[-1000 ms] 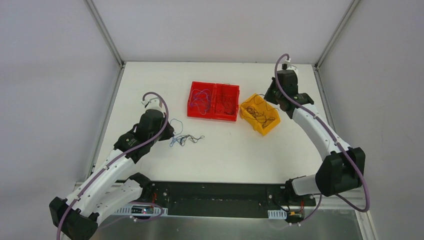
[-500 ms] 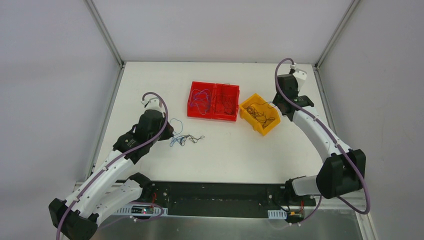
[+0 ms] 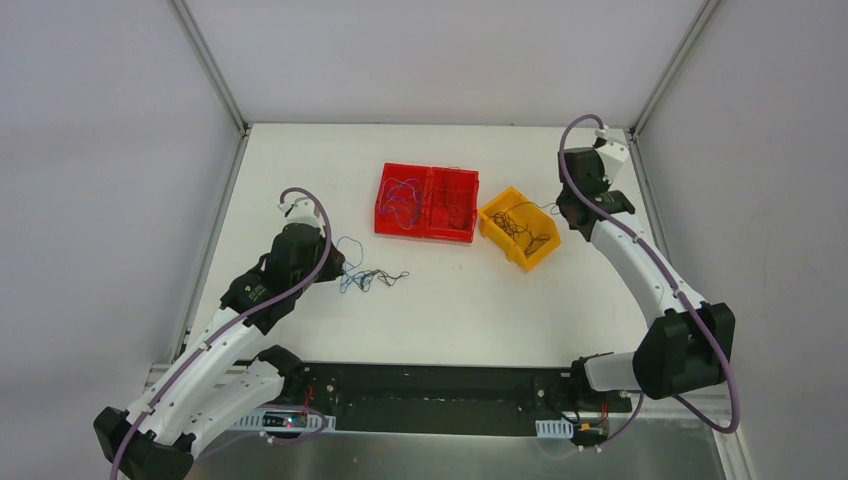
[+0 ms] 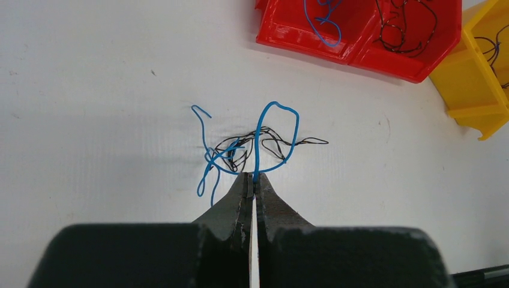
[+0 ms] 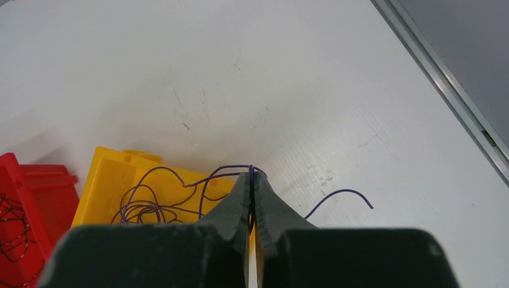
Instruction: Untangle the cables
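Note:
A small tangle of blue and black cables (image 3: 368, 278) lies on the white table left of centre; it also shows in the left wrist view (image 4: 252, 147). My left gripper (image 4: 254, 178) is shut on a blue cable (image 4: 277, 129) that loops up out of this tangle. My right gripper (image 5: 251, 176) is shut on a purple cable (image 5: 204, 177) that runs from the yellow bin (image 5: 111, 180), with a free end (image 5: 342, 197) curling over the table to the right. In the top view the right gripper (image 3: 567, 212) sits right of the yellow bin (image 3: 545, 246).
A red two-compartment bin (image 3: 382, 205) holds blue cables in its left half and dark ones in its right half. The yellow bin holds several dark and purple cables. A metal frame rail (image 5: 456, 96) runs along the table's right edge.
My right arm has swung right and back, away from the yellow bin, drawing the purple cable out of it. My left arm has hardly moved.

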`<action>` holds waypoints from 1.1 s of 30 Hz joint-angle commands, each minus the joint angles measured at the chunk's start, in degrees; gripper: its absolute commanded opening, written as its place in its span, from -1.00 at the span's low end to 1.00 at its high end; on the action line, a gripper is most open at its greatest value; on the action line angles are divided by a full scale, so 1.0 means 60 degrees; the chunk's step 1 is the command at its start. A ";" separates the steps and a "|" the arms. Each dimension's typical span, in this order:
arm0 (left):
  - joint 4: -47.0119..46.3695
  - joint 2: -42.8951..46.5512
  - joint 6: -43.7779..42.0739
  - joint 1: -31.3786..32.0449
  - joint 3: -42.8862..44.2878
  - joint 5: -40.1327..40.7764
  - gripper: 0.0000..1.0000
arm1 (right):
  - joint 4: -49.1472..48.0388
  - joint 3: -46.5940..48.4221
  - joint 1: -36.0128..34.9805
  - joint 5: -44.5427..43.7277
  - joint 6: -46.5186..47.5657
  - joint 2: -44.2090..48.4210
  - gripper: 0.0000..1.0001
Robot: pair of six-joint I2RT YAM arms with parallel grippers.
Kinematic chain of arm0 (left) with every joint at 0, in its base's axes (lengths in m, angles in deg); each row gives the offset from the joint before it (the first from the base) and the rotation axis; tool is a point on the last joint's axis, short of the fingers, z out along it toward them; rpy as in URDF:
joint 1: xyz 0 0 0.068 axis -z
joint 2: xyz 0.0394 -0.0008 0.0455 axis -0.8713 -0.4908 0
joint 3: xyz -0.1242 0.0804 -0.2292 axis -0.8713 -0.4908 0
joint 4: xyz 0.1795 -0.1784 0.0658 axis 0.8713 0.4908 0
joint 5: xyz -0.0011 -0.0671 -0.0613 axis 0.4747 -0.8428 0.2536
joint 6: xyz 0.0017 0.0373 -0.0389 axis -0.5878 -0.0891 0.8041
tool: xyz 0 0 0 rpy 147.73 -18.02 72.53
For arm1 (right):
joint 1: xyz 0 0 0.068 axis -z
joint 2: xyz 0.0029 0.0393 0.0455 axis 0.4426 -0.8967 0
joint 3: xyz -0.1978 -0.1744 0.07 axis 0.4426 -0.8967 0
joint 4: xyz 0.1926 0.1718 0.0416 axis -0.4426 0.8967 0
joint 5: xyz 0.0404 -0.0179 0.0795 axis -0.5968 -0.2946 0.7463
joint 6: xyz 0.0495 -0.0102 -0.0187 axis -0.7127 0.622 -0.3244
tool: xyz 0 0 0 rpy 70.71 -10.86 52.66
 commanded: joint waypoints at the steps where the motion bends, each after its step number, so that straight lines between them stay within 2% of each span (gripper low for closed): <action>1: -0.0212 -0.0026 -0.0152 0.0058 -0.0059 0.0124 -1.00 | -0.0370 0.0382 -0.0442 0.0673 0.0404 -0.0096 -1.00; 11: -0.0198 -0.0025 -0.0201 0.0067 -0.0057 0.0159 -1.00 | -0.0629 0.0274 -0.0923 0.2869 -0.0210 -0.1694 -1.00; 15: -0.0197 0.0007 -0.0223 0.0068 -0.0083 0.0181 -1.00 | -0.0545 0.0621 -0.0946 0.3865 -0.0344 -0.2779 -1.00; 23: -0.0195 0.0069 -0.0296 0.0060 -0.0113 0.0008 -1.00 | -0.0380 0.1236 -0.0809 0.4664 -0.0598 -0.4233 -1.00; 30: -0.0212 0.0051 -0.0355 0.0062 -0.0088 -0.0413 -1.00 | -0.0375 0.1370 -0.0677 0.5111 -0.0706 -0.4185 -1.00; 33: -0.0220 -0.0094 -0.0204 0.0073 0.0079 -0.0849 -1.00 | -0.0204 0.1477 -0.0681 0.4988 -0.0631 -0.3708 -0.76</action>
